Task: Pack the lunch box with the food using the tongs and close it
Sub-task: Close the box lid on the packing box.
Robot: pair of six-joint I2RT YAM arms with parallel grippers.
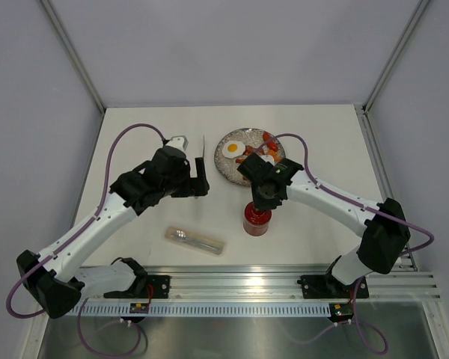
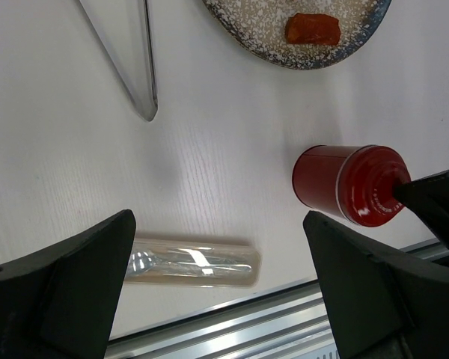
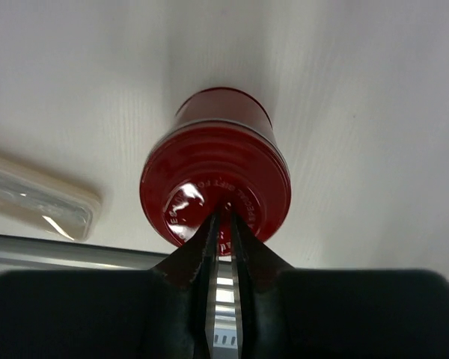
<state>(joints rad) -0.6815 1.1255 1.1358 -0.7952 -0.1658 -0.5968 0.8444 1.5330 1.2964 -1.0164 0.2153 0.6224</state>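
Contact check: right hand (image 3: 223, 221) on lunch box (image 3: 224, 108)

Lunch box upright on table (image 1: 135, 134), just in front of plate (image 1: 226, 170), lid (image 3: 243, 176) on; right hand's fingers nearly together, tips on lid centre; cannot tell whether they pinch anything; top view hides the contact. Left hand (image 2: 218, 224) released, spread wide, grasping nothing; tongs (image 2: 135, 75) beside plate, cut off by frame; food (image 1: 235, 148) partly hidden by right arm.

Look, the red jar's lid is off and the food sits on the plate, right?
No, the lid is on the red jar; the right wrist view shows it closed. The food does sit on the plate.
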